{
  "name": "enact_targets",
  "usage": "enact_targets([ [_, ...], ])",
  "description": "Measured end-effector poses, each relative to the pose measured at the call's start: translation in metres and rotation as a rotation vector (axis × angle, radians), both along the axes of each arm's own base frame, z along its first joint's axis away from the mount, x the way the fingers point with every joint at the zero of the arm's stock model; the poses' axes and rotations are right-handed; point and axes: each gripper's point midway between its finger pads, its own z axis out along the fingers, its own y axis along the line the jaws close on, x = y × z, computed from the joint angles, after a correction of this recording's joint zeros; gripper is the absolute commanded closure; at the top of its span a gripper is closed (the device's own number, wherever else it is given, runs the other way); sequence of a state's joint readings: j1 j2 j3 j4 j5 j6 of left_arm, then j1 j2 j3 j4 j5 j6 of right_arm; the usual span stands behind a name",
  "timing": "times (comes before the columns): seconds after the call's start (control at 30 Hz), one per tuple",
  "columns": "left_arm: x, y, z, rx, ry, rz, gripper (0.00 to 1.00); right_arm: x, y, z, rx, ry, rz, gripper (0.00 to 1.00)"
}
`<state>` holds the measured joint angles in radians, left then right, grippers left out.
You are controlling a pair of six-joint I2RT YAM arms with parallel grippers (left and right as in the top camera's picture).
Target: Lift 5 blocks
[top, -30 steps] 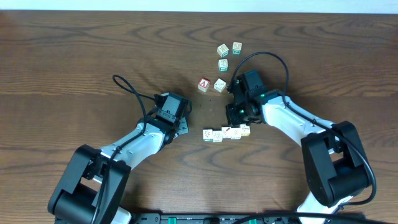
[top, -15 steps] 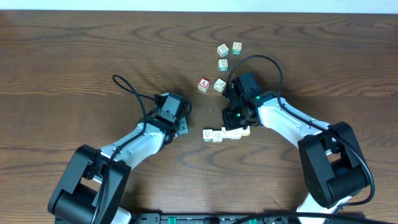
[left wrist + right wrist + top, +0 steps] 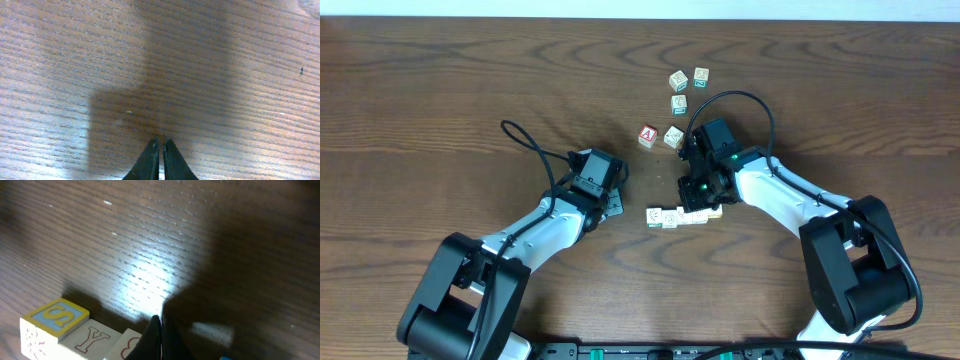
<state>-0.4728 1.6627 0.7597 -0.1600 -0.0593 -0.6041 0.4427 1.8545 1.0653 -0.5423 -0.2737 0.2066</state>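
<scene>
Nothing lifted yet: the blocks sit in a short row on the surface, touching side by side, all flat on the wood. Right pincer is pinched fully closed and holds nothing, tips down just behind the middle of the row. It covers part of the row from overhead, so the count in the row can't be told. Right wrist view shows the tips just beside the row, with an S block at the far end and a Y face next to it. Left pincer is also closed tight and empty, over bare wood near the row's left end but apart from it; its wrist view shows only wood grain. Red A cube and four loose cubes lie further back, well apart from either pincer. Judgement: task is at the very start of the lift; row looks lined up, both ends likely need pressing inward before it comes up, so the whole lift is left to do
</scene>
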Motion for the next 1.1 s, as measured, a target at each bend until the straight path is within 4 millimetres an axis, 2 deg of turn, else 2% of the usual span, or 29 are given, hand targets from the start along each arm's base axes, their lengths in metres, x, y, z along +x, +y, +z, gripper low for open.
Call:
enact_targets([
  [0.23,0.000,0.000,0.000,0.000,0.000,0.000,0.92,0.001,0.000,0.000,0.002,-0.005,0.001,0.99],
  [0.5,0.000,-0.001,0.000,-0.002,0.002,-0.005,0.92,0.025,0.004,0.008,0.022,-0.097,-0.012,0.99],
  [0.6,-0.001,-0.001,0.000,-0.004,0.006,-0.010,0.92,0.035,-0.004,0.014,0.017,-0.104,-0.042,0.99],
  [0.73,-0.002,-0.001,-0.001,-0.002,0.012,-0.014,0.92,0.044,-0.026,0.018,-0.007,-0.089,-0.094,0.99],
  [0.87,-0.003,-0.001,-0.001,-0.004,0.014,-0.015,0.92,0.036,-0.043,0.014,-0.041,-0.039,-0.115,0.99],
  [1.1,-0.004,-0.002,-0.001,-0.009,0.019,-0.018,0.92,0.026,-0.052,0.010,-0.089,0.000,-0.110,0.99],
])
